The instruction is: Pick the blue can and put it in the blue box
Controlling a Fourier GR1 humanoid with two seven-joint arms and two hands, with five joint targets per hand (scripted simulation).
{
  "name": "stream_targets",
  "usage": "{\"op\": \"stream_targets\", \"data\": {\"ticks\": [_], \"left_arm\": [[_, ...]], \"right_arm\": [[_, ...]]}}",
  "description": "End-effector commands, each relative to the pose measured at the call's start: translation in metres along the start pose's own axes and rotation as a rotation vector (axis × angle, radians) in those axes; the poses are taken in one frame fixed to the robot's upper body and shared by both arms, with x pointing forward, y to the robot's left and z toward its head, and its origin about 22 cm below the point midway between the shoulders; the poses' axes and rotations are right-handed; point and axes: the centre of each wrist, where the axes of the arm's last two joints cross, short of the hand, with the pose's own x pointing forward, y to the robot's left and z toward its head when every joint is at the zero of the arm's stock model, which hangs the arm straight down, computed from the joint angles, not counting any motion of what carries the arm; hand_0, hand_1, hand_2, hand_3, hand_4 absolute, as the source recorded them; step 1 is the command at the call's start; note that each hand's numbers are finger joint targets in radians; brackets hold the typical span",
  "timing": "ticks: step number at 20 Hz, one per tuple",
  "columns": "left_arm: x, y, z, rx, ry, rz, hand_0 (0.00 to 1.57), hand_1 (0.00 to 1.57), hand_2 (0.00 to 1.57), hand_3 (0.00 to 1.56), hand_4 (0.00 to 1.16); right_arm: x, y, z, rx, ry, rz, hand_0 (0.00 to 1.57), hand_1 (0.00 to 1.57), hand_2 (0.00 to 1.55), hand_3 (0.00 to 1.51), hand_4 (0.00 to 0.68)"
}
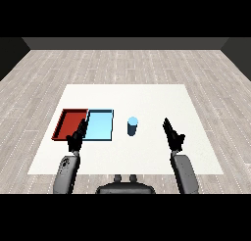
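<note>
The white table stands on a grey plank floor. On it lie a red tray and a light blue tray, touching side by side, and a blue can standing upright just right of them.

Blue can upright (untouched) just right of light blue tray

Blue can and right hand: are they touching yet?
Apart. The head view shows bare white table between the blue can and the right hand, whose fingers are straight. The can stands upright right of the blue tray.
</note>
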Motion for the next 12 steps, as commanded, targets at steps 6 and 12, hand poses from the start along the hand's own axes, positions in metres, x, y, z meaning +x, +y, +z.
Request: {"op": "stream_targets", "data": {"ticks": [6,12], "left_arm": [[-0.005,0.007,0.007,0.001,-0.035,0.026,0.00,0.00,0.00,0.00,0.00],[0.021,0.006,-0.006,-0.022,-0.454,0.135,0.00,0.00,0.00,0.00,0.00]], "right_arm": [[0.023,0.051,-0.052,-0.038,-0.062,0.036,0.00,0.00,0.00,0.00,0.000],[0.045,0.030,-0.064,0.082,-0.284,-0.171,0.00,0.00,0.00,0.00,0.000]]}}
